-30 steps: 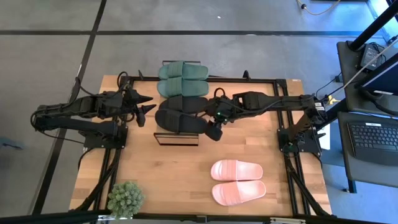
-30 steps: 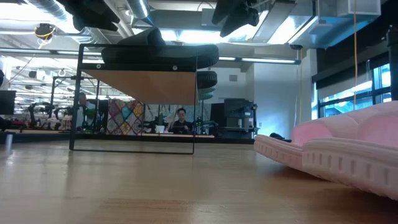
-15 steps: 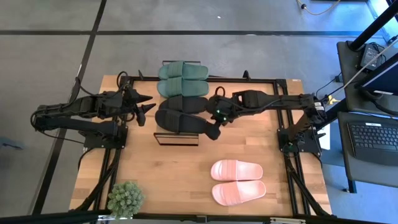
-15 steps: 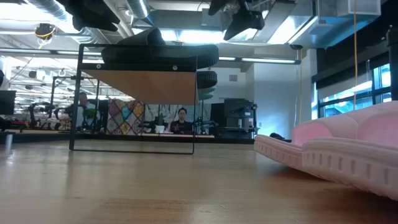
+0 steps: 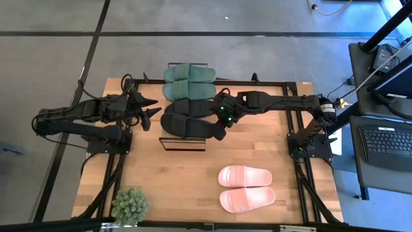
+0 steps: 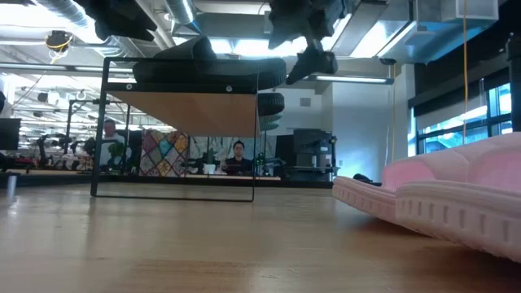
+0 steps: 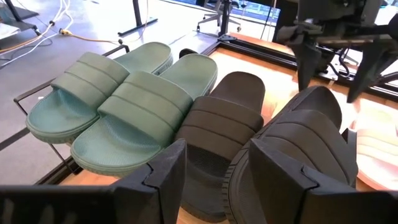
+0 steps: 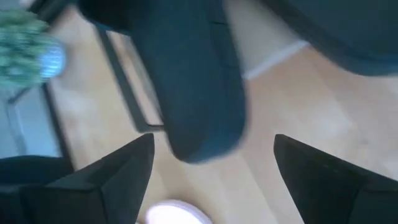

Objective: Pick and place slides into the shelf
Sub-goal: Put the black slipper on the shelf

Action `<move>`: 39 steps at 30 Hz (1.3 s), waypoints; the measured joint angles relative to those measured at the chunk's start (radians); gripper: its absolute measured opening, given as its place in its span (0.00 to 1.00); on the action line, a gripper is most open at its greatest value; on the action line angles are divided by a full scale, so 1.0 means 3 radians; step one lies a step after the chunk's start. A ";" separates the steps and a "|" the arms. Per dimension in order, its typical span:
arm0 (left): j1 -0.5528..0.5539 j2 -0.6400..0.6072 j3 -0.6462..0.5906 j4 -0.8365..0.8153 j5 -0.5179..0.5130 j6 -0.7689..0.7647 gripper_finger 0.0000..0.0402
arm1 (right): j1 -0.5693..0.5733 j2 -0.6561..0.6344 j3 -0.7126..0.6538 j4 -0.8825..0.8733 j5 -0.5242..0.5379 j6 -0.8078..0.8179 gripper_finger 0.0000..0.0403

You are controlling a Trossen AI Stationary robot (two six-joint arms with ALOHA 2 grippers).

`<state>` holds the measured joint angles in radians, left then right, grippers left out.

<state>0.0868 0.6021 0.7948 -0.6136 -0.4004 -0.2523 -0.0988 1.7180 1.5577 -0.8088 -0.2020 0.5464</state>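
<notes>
High view shows the wooden table (image 5: 193, 174) carrying the shelf (image 5: 183, 143), whose plank top holds the two black slides (image 5: 187, 122) lying partly one over the other, one of them reaching past the shelf's edge toward the right arm. Just behind them, at the table's far edge, the dark green slides (image 5: 188, 82) lie side by side. The pale pink slides (image 5: 246, 188) rest together on the tabletop nearer the front, well apart from the shelf. The right gripper (image 5: 221, 126) hangs at the end of the black slides with its fingers spread wide and nothing between them. The left gripper (image 5: 149, 108) waits left of the shelf, fingers parted and empty. A small potted plant (image 5: 130, 205) stands at the front left corner.
</notes>
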 joint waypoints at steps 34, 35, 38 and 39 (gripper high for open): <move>0.0000 0.0000 0.0000 -0.0001 -0.0005 0.0005 0.41 | -0.0115 -0.0005 -0.0334 0.0531 -0.0267 -0.0077 0.29; 0.0000 -0.0001 0.0000 -0.0001 -0.0006 0.0005 0.41 | -0.0128 -0.0005 -0.0334 0.0539 -0.0268 -0.0078 0.25; 0.0000 -0.0001 0.0000 -0.0001 -0.0006 0.0005 0.41 | -0.0173 -0.0005 -0.0334 0.0546 -0.0315 -0.0093 0.18; 0.0000 0.0000 0.0000 -0.0001 -0.0006 0.0005 0.41 | -0.0194 -0.0005 -0.0333 0.0551 -0.0383 -0.0096 0.18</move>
<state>0.0868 0.6021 0.7948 -0.6140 -0.4023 -0.2508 -0.1571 1.7164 1.4578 -0.6434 -0.3169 0.5177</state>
